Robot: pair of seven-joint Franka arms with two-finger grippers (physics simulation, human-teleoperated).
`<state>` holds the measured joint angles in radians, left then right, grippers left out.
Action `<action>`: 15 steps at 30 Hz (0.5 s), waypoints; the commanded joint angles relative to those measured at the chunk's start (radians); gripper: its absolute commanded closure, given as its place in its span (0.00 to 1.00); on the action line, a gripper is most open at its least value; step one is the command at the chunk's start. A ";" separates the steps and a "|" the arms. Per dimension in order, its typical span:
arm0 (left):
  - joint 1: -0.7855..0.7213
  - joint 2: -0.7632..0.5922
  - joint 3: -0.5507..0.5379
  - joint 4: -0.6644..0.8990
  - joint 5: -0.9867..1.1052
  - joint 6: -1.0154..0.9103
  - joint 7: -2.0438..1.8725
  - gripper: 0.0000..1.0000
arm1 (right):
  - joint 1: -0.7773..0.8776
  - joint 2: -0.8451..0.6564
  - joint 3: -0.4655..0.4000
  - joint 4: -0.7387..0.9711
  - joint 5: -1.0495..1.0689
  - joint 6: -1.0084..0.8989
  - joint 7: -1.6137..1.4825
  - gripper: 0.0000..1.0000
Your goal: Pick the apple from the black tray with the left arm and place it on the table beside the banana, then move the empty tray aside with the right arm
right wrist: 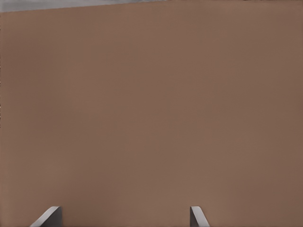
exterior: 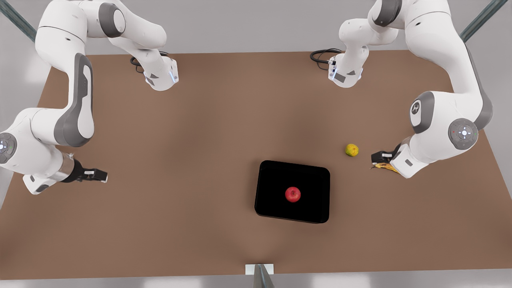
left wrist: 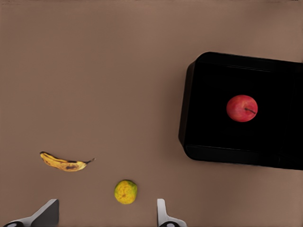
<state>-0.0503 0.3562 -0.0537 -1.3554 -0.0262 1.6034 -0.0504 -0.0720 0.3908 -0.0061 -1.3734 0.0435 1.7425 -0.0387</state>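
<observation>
My left gripper [exterior: 378,157] hangs at the front view's right, just above the banana [exterior: 386,166], which its wrist half covers there. In the left wrist view its fingertips [left wrist: 163,215] stand wide apart with nothing between them; the yellow-green round fruit [left wrist: 126,191] lies on the table beyond the gap, apart from both tips. The banana [left wrist: 64,163] lies whole to one side of that fruit. The fingers are cut off at the frame edge, so I see just their tips.

My right gripper [exterior: 94,175] waits at the front view's left, well apart from everything. Its fingertips [right wrist: 196,217] are likewise spread wide over bare brown table [right wrist: 151,113], holding nothing.

The apple [exterior: 293,194] sits near the middle of the black tray [exterior: 276,176], stem dimple up, untouched. In the left wrist view the apple [left wrist: 242,108] shows clearly, but the tray [left wrist: 208,118] runs off the frame edge. The tray lies flat on the table [exterior: 180,132], and the round fruit [exterior: 352,150] sits between it and the banana.
</observation>
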 commanded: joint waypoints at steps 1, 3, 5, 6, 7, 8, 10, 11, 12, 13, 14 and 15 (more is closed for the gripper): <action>-0.002 0.000 0.000 -0.001 0.000 0.044 0.020 0.00 | 0.000 -0.001 0.000 0.001 0.006 0.037 -0.027 0.00; -0.031 0.007 -0.002 0.013 0.006 0.049 0.024 0.00 | 0.001 0.025 0.000 0.001 0.006 0.040 -0.027 0.00; -0.147 0.007 -0.032 -0.008 0.015 0.047 -0.021 0.00 | 0.001 0.072 0.000 0.002 0.004 0.060 -0.038 0.00; -0.218 0.042 -0.032 -0.002 0.023 0.050 -0.160 0.00 | 0.001 0.095 0.000 0.007 0.004 0.084 -0.037 0.00; -0.281 0.079 -0.032 0.004 0.080 0.059 -0.197 0.00 | 0.003 0.100 0.002 0.007 0.003 0.086 -0.037 0.00; -0.301 0.107 -0.035 0.010 0.051 0.101 -0.242 0.00 | 0.008 0.092 0.003 0.019 0.003 0.071 -0.033 0.00; -0.394 0.173 -0.035 0.009 -0.011 0.220 -0.469 0.00 | 0.029 0.057 0.000 0.022 -0.093 0.011 -0.026 0.00; -0.410 0.188 -0.034 -0.005 -0.008 0.276 -0.489 0.00 | 0.024 0.034 -0.014 0.024 -0.073 -0.009 -0.024 0.00; -0.398 0.196 -0.032 -0.025 -0.005 0.283 -0.490 0.00 | 0.023 0.020 -0.025 0.024 -0.045 -0.020 -0.024 0.00; -0.393 0.224 -0.029 -0.028 -0.005 0.282 -0.493 0.00 | 0.021 0.020 -0.028 0.024 -0.045 -0.024 -0.024 0.00; -0.394 0.239 -0.028 -0.027 0.014 0.285 -0.493 0.00 | 0.021 0.022 -0.020 0.024 -0.047 -0.024 -0.024 0.00; -0.390 0.285 -0.022 0.004 0.025 0.305 -0.493 0.00 | 0.021 0.022 -0.023 0.024 -0.047 -0.024 -0.024 0.00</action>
<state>-0.4424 0.6295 -0.0731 -1.3528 -0.0162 1.8161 -0.2277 -0.0506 0.4151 -0.0269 -1.3505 -0.0026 1.7483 -0.0540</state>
